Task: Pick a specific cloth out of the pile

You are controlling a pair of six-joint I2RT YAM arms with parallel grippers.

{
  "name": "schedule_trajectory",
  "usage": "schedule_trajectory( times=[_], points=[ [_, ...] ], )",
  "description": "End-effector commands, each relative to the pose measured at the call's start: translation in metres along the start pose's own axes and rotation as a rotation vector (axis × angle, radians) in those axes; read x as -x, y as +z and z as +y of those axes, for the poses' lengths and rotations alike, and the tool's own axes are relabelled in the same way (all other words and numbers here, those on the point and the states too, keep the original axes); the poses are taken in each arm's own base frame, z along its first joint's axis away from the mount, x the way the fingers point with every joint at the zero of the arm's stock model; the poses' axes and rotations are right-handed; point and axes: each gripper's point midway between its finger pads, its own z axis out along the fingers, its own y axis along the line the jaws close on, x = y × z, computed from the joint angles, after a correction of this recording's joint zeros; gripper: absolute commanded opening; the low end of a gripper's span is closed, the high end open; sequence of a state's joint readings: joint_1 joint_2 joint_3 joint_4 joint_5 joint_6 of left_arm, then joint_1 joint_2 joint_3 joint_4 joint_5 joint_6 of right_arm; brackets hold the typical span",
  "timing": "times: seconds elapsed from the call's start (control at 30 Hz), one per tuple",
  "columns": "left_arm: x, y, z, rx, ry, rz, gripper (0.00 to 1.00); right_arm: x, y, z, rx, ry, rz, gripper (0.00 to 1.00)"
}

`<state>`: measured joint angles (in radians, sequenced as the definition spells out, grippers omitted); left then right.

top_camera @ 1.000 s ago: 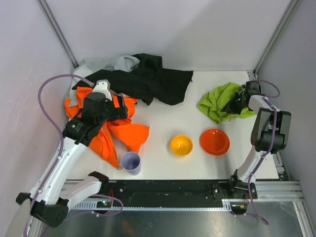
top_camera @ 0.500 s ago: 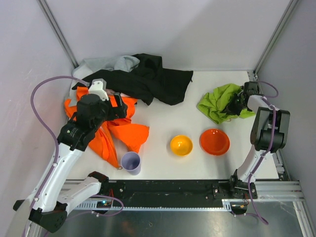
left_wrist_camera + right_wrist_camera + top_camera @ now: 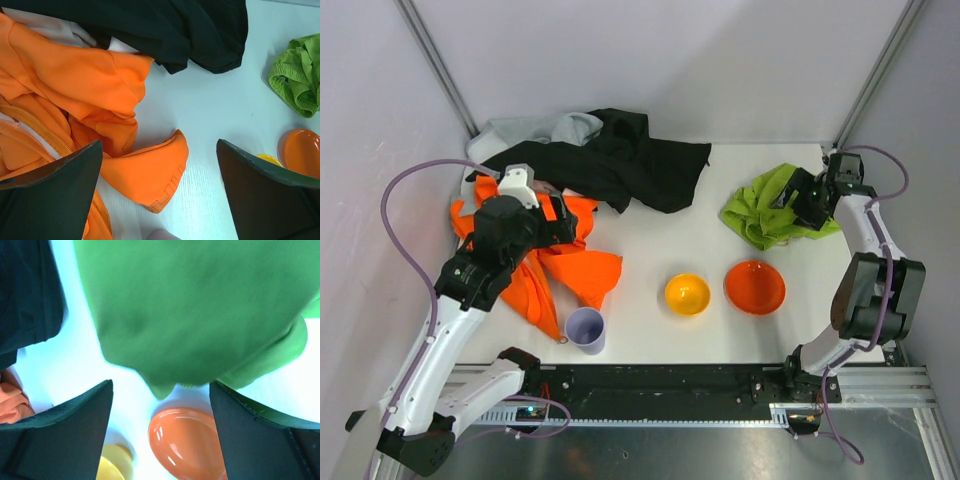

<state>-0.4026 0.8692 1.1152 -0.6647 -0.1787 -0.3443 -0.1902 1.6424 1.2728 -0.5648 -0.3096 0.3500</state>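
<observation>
Right wrist: cloth (image 3: 200, 310) close, blurred | top external: pile (image 3: 610, 165) at left

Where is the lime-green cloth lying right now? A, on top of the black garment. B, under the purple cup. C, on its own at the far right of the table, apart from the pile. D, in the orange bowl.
C: the lime-green cloth lies at the far right by the right gripper, with bare table between it and the pile.
</observation>
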Motion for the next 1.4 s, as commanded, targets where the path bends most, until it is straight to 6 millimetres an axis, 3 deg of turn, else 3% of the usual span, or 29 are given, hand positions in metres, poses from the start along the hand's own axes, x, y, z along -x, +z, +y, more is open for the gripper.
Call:
schedule_trajectory(
  times=[0.0, 0.17, 0.3, 0.6, 0.93, 1.23, 1.37],
  points=[
    [0.002, -0.003, -0.004, -0.021, -0.023, -0.026, 1.0, 0.002, -0.037, 0.017, 0.012, -0.045, -0.057, 0.85],
    [-0.007, -0.002, -0.001, -0.019, -0.028, -0.012, 1.0, -0.003, -0.074, 0.045, 0.068, -0.099, -0.116, 0.97],
    [-0.018, 0.0, 0.002, -0.013, -0.028, 0.008, 1.0, -0.015, -0.097, 0.072, 0.136, -0.151, -0.151, 0.99],
    [-0.042, 0.009, 0.01, 0.01, 0.007, 0.064, 1.0, -0.046, -0.11, 0.112, 0.222, -0.225, -0.152, 0.99],
    [-0.061, 0.016, 0.023, 0.042, 0.097, 0.111, 1.0, -0.07, -0.11, 0.113, 0.17, -0.273, -0.167, 0.99],
    [-0.079, 0.018, 0.034, 0.065, 0.166, 0.145, 0.99, -0.089, -0.123, 0.089, 0.137, -0.272, -0.223, 0.99],
    [-0.086, 0.016, 0.04, 0.074, 0.194, 0.149, 0.99, -0.095, -0.138, 0.076, 0.12, -0.278, -0.267, 0.99]
  ],
)
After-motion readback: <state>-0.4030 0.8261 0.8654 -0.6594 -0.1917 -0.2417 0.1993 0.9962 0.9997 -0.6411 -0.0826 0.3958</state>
